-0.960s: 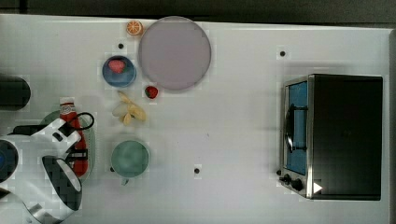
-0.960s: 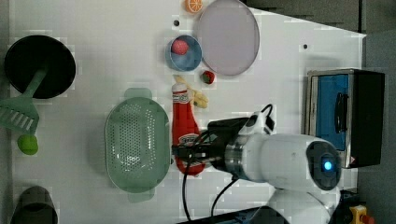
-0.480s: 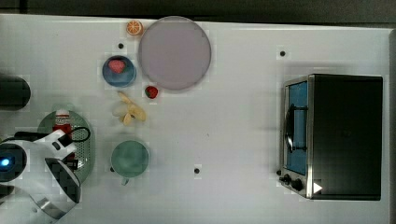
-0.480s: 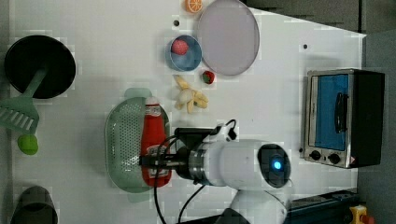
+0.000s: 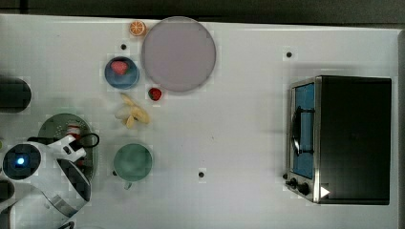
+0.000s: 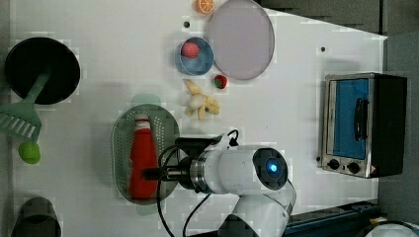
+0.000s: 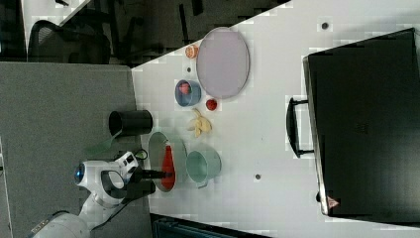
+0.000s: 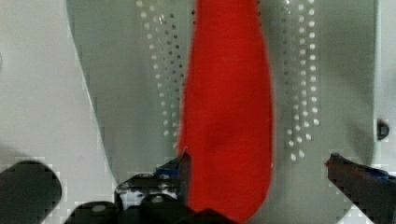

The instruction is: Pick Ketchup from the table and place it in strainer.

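Red plastic ketchup bottle with a white cap (image 6: 143,157) lies on its side inside the pale mint-green oval perforated plastic strainer (image 6: 121,148). In the left view its cap points to 12 o'clock and its base to 6 o'clock; the bottle runs along the basket's long axis.

White robot arm (image 6: 237,170) reaches in from 3 o'clock of the strainer in the left view. Pincer (image 8: 257,170) sits over the bottle's lower body. Wrist view: one dark finger (image 8: 180,168) lies at the bottle's edge, the other (image 8: 355,172) stands well apart from the red body with bare perforated floor between them. Pincer is spread wide; no grip on the bottle. Whether the near finger touches the bottle I cannot tell.

White tabletop (image 5: 239,124), top view:
- round teal-green cup with a handle (image 5: 133,162) at 3 o'clock of the strainer, just beside it;
- peeled yellow banana (image 5: 131,112) at 12 o'clock of the cup;
- small red strawberry (image 5: 154,93) between the banana and the large round lilac plate (image 5: 178,53);
- blue bowl holding a red fruit (image 5: 122,72) at 9 o'clock of the plate;
- orange slice (image 5: 137,28) at the plate's 10 o'clock;
- silver toaster oven with a blue-tinted door (image 5: 341,138) far off at 3 o'clock.

Left view: black round pan (image 6: 42,69) at 10 o'clock of the strainer, green slotted spatula (image 6: 20,121) just below it, green ball (image 6: 29,152) near the spatula.
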Tool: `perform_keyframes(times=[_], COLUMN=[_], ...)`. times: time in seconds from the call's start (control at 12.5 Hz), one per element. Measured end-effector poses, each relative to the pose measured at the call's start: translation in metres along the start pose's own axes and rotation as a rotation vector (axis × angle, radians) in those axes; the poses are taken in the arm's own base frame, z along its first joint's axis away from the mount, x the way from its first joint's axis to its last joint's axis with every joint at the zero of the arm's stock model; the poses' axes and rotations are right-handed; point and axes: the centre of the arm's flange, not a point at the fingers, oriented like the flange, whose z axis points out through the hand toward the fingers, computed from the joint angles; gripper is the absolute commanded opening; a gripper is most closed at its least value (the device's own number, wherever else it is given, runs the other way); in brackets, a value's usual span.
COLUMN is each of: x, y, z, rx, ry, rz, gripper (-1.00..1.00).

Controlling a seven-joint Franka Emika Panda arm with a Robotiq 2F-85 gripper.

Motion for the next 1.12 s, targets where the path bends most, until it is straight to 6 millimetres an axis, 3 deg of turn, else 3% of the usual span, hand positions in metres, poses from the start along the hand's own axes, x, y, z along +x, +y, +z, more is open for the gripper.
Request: perform_keyframes(times=[0.32,0.48,0.64,0.8,1.12], x=[0.014,0.024,0.035,0.051,0.082], y=[0.003,0.011,0.03,0.062,0.165], z=[-0.042,-0.085,-0.14,-0.199,-0.294], rx=[0.009,-0.005,-0.051,-0.092,-0.139], ry=[0.093,0.159,0.223,0.284,0.332], rz=[0.008,0.037,0.085,0.175,0.425], gripper=[1.0,1.0,1.0,1.0,1.0])
